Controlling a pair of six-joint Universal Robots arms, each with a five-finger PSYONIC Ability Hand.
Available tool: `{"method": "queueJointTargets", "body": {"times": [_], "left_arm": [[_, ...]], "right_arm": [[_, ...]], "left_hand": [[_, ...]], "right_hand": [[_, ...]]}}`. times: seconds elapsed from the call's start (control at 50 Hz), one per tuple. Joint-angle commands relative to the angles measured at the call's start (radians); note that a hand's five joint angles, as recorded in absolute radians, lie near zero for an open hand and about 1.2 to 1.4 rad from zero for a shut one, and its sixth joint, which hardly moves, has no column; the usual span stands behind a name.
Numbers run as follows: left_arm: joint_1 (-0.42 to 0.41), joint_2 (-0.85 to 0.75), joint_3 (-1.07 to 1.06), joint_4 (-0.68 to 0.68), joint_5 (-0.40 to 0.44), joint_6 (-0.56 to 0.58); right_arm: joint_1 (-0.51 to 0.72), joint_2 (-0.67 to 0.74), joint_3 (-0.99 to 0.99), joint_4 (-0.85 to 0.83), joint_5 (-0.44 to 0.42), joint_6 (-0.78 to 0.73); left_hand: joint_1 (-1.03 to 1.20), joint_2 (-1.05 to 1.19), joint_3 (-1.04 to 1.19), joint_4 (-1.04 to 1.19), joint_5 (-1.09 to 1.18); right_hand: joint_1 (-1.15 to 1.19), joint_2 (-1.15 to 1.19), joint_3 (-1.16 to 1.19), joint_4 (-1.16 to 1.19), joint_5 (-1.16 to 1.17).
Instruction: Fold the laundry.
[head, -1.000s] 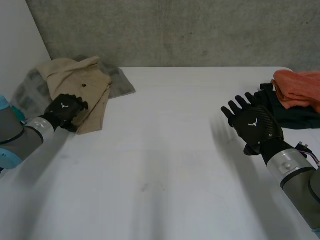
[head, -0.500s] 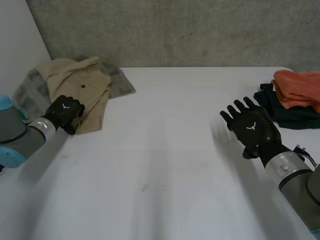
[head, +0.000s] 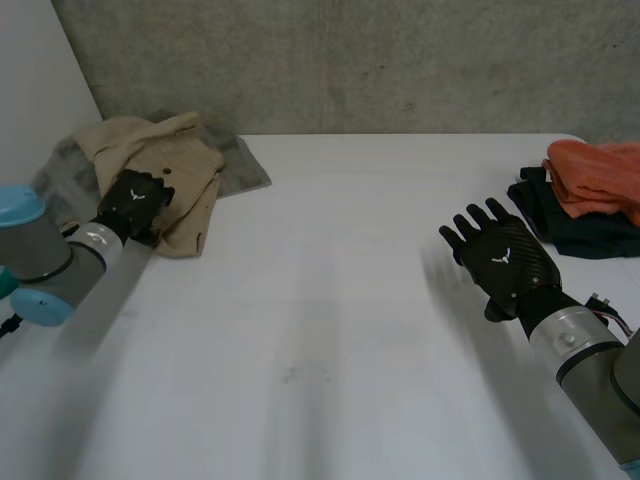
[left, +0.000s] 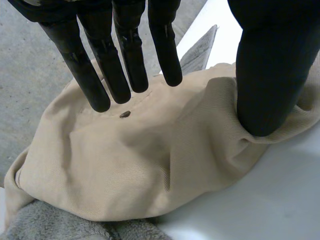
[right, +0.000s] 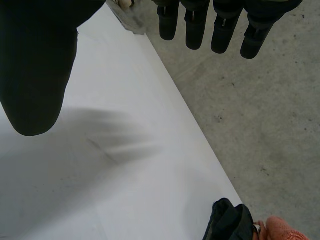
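Note:
A crumpled beige garment (head: 172, 165) with a dark button lies at the far left of the white table (head: 330, 300), on top of a grey towel (head: 243, 160). My left hand (head: 135, 203) rests on the garment's near edge. In the left wrist view its fingers (left: 125, 55) are straight and hover over the beige garment (left: 150, 165), while the thumb presses a fold at the cloth's edge. My right hand (head: 500, 255) hovers open above the table's right side, fingers spread, holding nothing; the right wrist view shows its thumb (right: 35, 65) over bare table.
An orange cloth (head: 598, 175) lies folded on a dark garment (head: 580, 235) at the table's right edge, just beyond my right hand. The grey towel (left: 55, 225) pokes out under the beige garment. A concrete wall runs behind the table.
My left hand has slid farther onto the beige garment, and its fingers have straightened. The right hand has dropped slightly and stays spread.

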Motion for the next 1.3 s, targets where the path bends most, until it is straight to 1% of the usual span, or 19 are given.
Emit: {"method": "queueJointTargets", "body": {"times": [0.02,0.06,0.18,0.32,0.4,0.52,0.64,0.72,0.76,0.8,0.88,0.92,1.02,1.04,1.1,1.12,1.2,1.26,1.3], "left_arm": [[0.001,-0.006,0.001,-0.001,-0.003,0.003],[-0.001,0.001,-0.001,-0.001,-0.007,0.004],[-0.054,0.086,-0.044,-0.012,-0.134,-0.023],[-0.152,0.311,-0.2,-0.023,-0.158,-0.234],[-0.289,0.502,-0.344,-0.038,-0.154,-0.395],[-0.517,0.65,-0.449,-0.026,-0.153,-0.548],[-0.746,0.542,-0.454,-0.035,-0.167,-0.62],[-0.862,0.45,-0.44,-0.026,-0.158,-0.615],[-0.881,0.445,-0.434,-0.017,-0.165,-0.611],[-0.863,0.451,-0.415,0.006,-0.18,-0.605],[-0.771,0.506,-0.389,0.023,-0.26,-0.597],[-0.713,0.521,-0.384,0.023,-0.302,-0.583],[-0.478,0.506,-0.372,-0.003,-0.345,-0.441],[-0.405,0.479,-0.366,-0.024,-0.345,-0.369],[-0.308,0.416,-0.345,-0.067,-0.343,-0.244],[-0.254,0.364,-0.319,-0.09,-0.343,-0.148],[-0.157,0.261,-0.268,-0.165,-0.339,0.088],[-0.111,0.226,-0.26,-0.219,-0.303,0.207],[-0.097,0.222,-0.259,-0.233,-0.276,0.222]], "right_arm": [[-0.002,0.0,0.0,0.0,0.0,-0.001],[-0.002,0.0,0.0,0.0,0.0,-0.002],[-0.002,0.0,0.0,-0.002,0.003,-0.004],[-0.003,-0.012,-0.006,0.0,0.043,-0.002],[-0.005,-0.023,-0.017,0.0,0.083,-0.002],[-0.038,-0.057,-0.028,0.0,0.121,0.001],[-0.068,-0.068,-0.032,0.0,0.152,0.004],[-0.083,-0.066,-0.037,0.0,0.156,0.004],[-0.083,-0.066,-0.04,0.001,0.156,0.004],[-0.083,-0.064,-0.04,0.003,0.156,0.004],[-0.081,-0.064,-0.041,0.018,0.156,0.004],[-0.081,-0.064,-0.041,0.024,0.156,0.004],[-0.08,-0.063,-0.04,0.044,0.155,0.004],[-0.08,-0.061,-0.041,0.046,0.153,0.004],[-0.078,-0.055,-0.04,0.047,0.149,0.005],[-0.078,-0.054,-0.041,0.047,0.149,0.004],[-0.077,-0.052,-0.041,0.047,0.149,0.004],[-0.075,-0.051,-0.041,0.047,0.15,0.001],[-0.075,-0.049,-0.041,0.047,0.15,0.001]], "left_hand": [[0.728,0.732,0.732,0.736,0.742],[0.757,0.761,0.761,0.765,0.772],[0.757,0.761,0.761,0.765,0.772],[0.757,0.761,0.761,0.765,0.772],[0.757,0.761,0.761,0.765,0.772],[0.757,0.761,0.761,0.765,0.772],[0.757,0.761,0.761,0.765,0.772],[0.757,0.761,0.761,0.765,0.772],[0.757,0.761,0.761,0.765,0.772],[0.676,0.68,0.68,0.684,0.691],[-0.16,-0.156,-0.156,-0.151,-0.145],[-0.279,-0.274,-0.275,-0.27,-0.264],[-0.35,-0.345,-0.346,-0.341,-0.335],[-0.353,-0.348,-0.349,-0.344,-0.338],[-0.356,-0.351,-0.352,-0.347,-0.341],[-0.353,-0.348,-0.349,-0.344,-0.338],[-0.324,-0.319,-0.319,-0.315,-0.309],[-0.303,-0.299,-0.299,-0.294,-0.288],[-0.291,-0.287,-0.287,-0.283,-0.276]], "right_hand": [[-0.057,-0.044,-0.041,-0.039,-0.048],[-0.057,-0.044,-0.041,-0.039,-0.048],[-0.057,-0.044,-0.041,-0.039,-0.048],[-0.057,-0.044,-0.041,-0.039,-0.048],[-0.057,-0.044,-0.041,-0.039,-0.048],[-0.057,-0.044,-0.041,-0.039,-0.048],[-0.057,-0.044,-0.041,-0.039,-0.048],[-0.057,-0.044,-0.041,-0.039,-0.048],[-0.057,-0.044,-0.041,-0.039,-0.048],[-0.057,-0.044,-0.041,-0.039,-0.048],[-0.057,-0.044,-0.041,-0.039,-0.048],[-0.057,-0.044,-0.041,-0.039,-0.048],[-0.057,-0.044,-0.041,-0.039,-0.048],[-0.057,-0.044,-0.041,-0.039,-0.048],[-0.057,-0.044,-0.041,-0.039,-0.048],[-0.057,-0.044,-0.041,-0.039,-0.048],[-0.057,-0.044,-0.041,-0.039,-0.048],[-0.057,-0.044,-0.041,-0.039,-0.048],[-0.057,-0.044,-0.041,-0.039,-0.048]]}}
